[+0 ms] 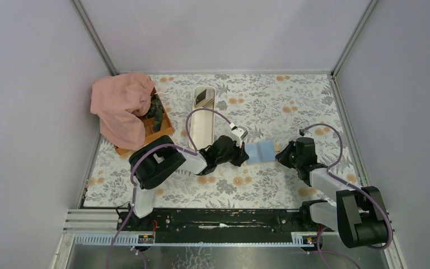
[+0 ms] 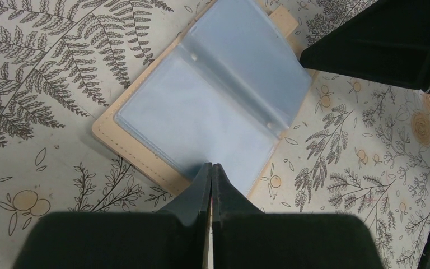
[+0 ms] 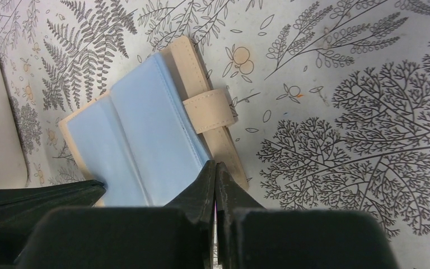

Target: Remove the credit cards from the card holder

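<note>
The card holder [image 1: 260, 151] lies open on the floral tabletop between my two grippers, light blue sleeves up and tan cover underneath. In the left wrist view its clear sleeves [image 2: 218, 101] look empty, and my left gripper [image 2: 211, 166] is shut with its tips at the holder's near edge. From the right wrist, the holder [image 3: 145, 140] shows its tan strap [image 3: 210, 109], and my right gripper [image 3: 215, 163] is shut with its tips at the edge beside the strap. Nothing shows between either pair of jaws. A dark grey credit card [image 1: 203, 96] lies at the far end of the white tray.
A long white oval tray [image 1: 199, 126] stands just behind the left gripper. A brown wooden box [image 1: 165, 120] half covered by a pink cloth [image 1: 120, 103] sits at the back left. Grey walls close off both sides and the back.
</note>
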`<state>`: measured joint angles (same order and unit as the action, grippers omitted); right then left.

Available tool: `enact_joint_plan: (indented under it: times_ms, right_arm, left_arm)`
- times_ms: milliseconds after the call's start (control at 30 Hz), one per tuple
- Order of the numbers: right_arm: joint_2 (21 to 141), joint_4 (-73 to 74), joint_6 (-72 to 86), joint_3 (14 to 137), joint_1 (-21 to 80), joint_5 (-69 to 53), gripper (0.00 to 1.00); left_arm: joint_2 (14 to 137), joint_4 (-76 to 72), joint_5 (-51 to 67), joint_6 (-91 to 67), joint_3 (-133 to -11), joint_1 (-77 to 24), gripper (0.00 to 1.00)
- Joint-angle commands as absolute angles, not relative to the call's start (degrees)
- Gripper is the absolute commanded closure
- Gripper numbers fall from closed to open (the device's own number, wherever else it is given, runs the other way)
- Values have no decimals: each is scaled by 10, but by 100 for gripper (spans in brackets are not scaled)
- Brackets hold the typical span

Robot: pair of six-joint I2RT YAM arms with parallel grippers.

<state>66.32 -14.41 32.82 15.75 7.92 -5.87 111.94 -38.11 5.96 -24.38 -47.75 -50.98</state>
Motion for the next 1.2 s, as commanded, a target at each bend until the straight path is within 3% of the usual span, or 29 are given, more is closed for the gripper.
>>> enact_joint_plan:
  times_ms: [0,367,700,767,833,933,1033,1167]
  right_arm:
    - [675,-182,323,153,82,-101,100]
    - [746,-286,365,159,83,-207,100]
    - [728,-296,393,183,93,-251,100]
    - [703,-283,395,186,93,-249,100]
    - [672,-256,386,195,93,-234,99]
    - [628,-215,364,204,93,-204,85]
    - [599,-190,350,208,93,-176,63]
    - [591,-180,346,206,93,-165,54]
  left_arm:
    - [1142,-364,47,-245,-478,-511,100]
    - [1160,-369,54,-251,-474,-511,100]
    - [1125,-374,33,-253,-452,-511,100]
    - [1100,-375,20,-253,-441,-511,96]
    - [1068,-378,2,-255,-428,-511,85]
    - [1009,-383,-27,-259,-405,-511,72]
    - [958,-386,-34,-259,-390,-511,64]
    - [899,-385,-25,-266,-379,-511,50]
